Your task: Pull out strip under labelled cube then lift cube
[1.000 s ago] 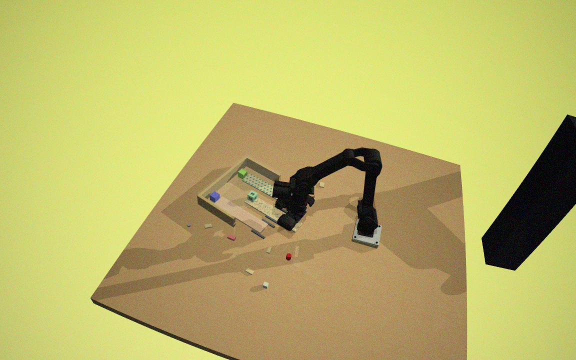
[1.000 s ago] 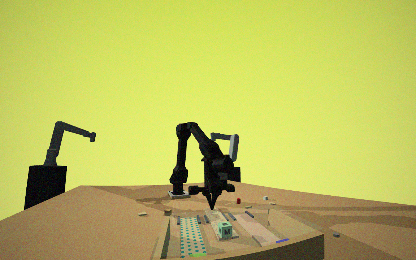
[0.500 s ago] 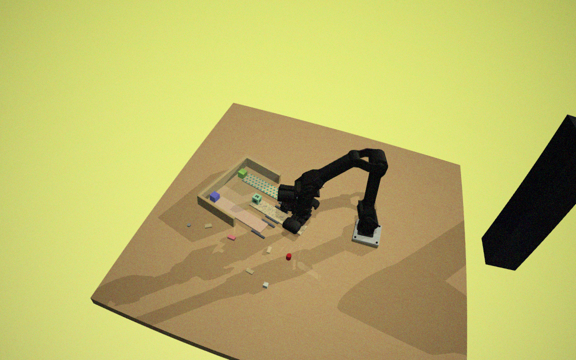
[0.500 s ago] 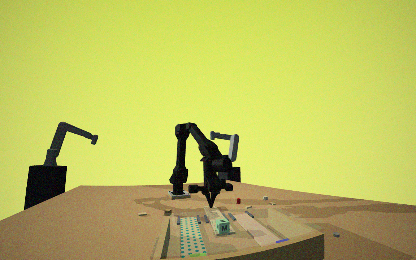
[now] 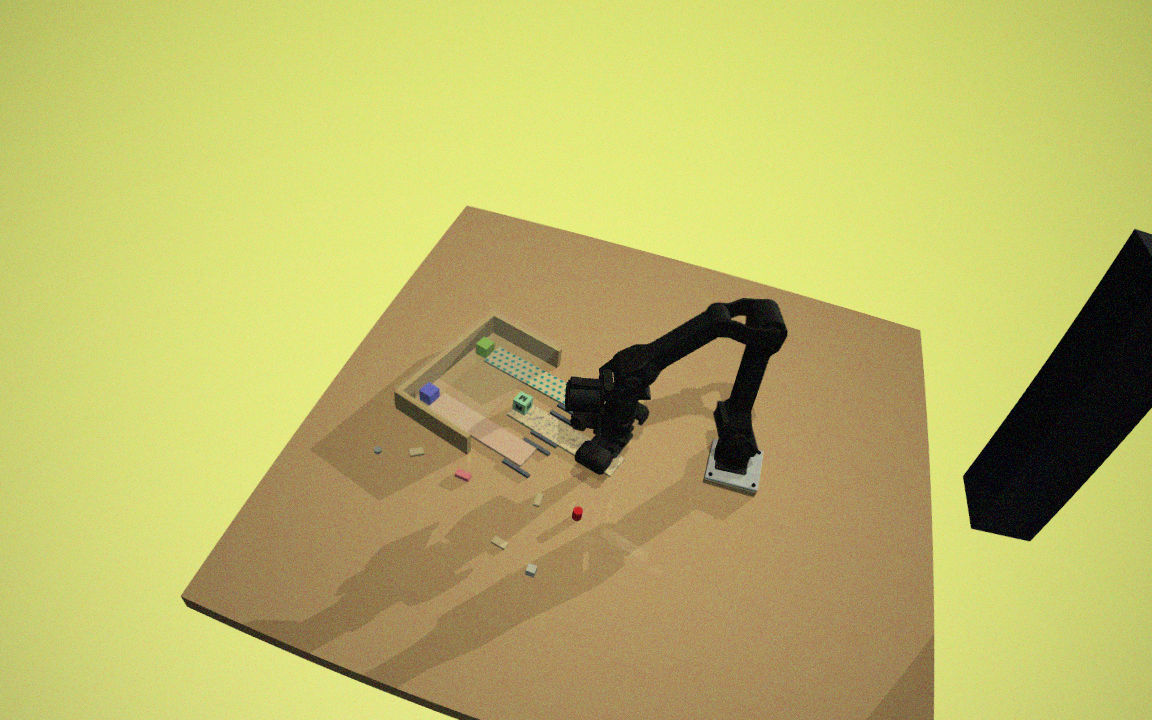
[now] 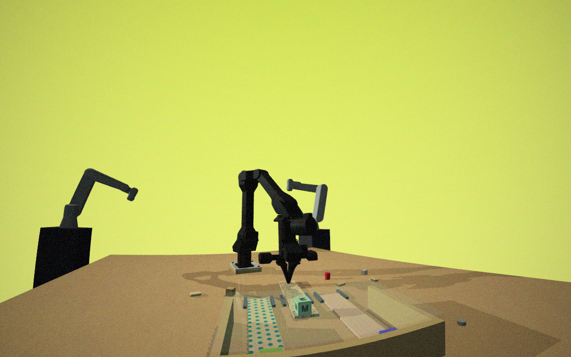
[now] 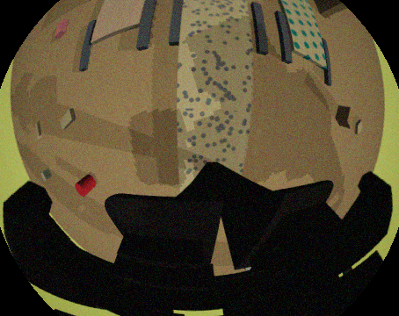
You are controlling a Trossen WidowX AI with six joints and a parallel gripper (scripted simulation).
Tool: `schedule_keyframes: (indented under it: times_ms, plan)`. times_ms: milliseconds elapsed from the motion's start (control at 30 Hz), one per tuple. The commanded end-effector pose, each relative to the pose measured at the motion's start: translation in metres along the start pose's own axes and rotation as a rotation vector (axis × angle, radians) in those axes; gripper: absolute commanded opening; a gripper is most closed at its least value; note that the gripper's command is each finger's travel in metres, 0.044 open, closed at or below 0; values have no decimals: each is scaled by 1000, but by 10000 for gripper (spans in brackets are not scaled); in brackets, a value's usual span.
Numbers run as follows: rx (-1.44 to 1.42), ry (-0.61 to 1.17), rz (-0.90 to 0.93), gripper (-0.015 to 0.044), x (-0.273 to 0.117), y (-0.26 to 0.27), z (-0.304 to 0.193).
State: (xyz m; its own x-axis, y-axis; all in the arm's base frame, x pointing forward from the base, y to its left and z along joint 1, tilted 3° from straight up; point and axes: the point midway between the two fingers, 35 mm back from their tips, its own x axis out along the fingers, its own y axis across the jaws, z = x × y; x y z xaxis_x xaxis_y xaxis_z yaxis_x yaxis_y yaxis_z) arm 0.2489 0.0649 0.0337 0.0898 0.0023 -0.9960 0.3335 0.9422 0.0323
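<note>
The labelled cube (image 5: 522, 402) (image 6: 302, 306) is mint green with a dark M and rests near the far end of a cream strip with grey speckles (image 5: 553, 427) (image 6: 293, 290) (image 7: 217, 110). This strip runs out between dark guide rails toward the arm's base. My gripper (image 6: 288, 282) (image 7: 211, 167) is shut, pointing down, its tips at the top of the strip near its base-side end; nothing shows pinched between them. In the top view the fingertips are hidden. The cube is outside the wrist view.
A teal-dotted strip (image 5: 526, 374) (image 6: 263, 324) (image 7: 305, 32) with a green cube (image 5: 484, 346) and a pink strip (image 5: 504, 443) (image 6: 354, 317) (image 7: 118, 17) with a blue cube (image 5: 429, 393) flank it. Low walls (image 5: 432, 422) (image 6: 367, 346) enclose the far side. A red cylinder (image 5: 577, 514) (image 6: 327, 275) (image 7: 85, 185) stands nearby.
</note>
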Motion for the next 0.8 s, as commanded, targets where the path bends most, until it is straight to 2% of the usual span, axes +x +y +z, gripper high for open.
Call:
schedule_keyframes:
  times_ms: [0, 767]
  plan:
    - [-4, 20, -9, 0, 4, -1, -13]
    - [-4, 23, -9, 0, 4, -1, -43]
